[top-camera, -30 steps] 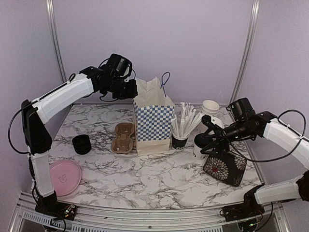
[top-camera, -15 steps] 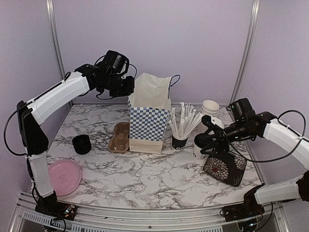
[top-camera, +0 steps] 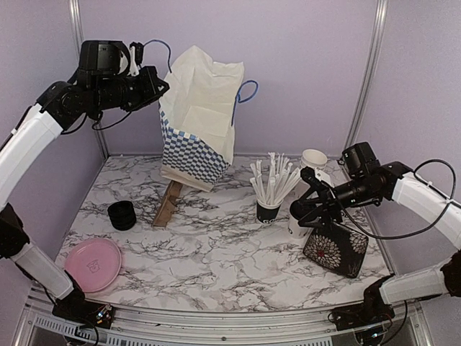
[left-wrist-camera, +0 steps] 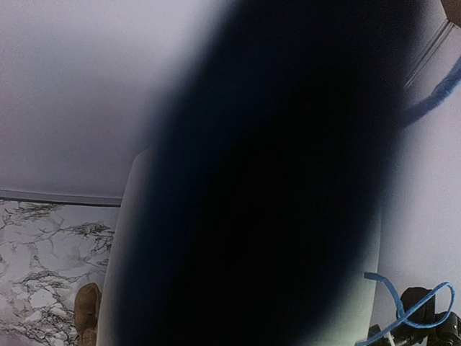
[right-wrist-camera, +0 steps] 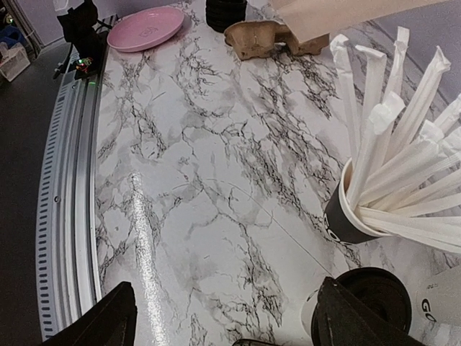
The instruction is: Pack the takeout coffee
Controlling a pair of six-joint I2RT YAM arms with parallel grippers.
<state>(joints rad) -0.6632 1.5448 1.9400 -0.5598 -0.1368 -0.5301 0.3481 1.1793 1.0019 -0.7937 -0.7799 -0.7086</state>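
Your left claw [top-camera: 154, 81] is held high and clamped together on the top of the blue-and-white checked paper bag [top-camera: 191, 148], which hangs tilted above the marble table [top-camera: 216, 267]. Well below that claw, the brown moulded-pulp cup carrier [top-camera: 167, 205] stands tilted, its upper end at the bag's underside. Your right claw [top-camera: 305, 196] is spread apart. The white paper cup with black plastic lid [right-wrist-camera: 382, 285] sits just below it, beside one finger.
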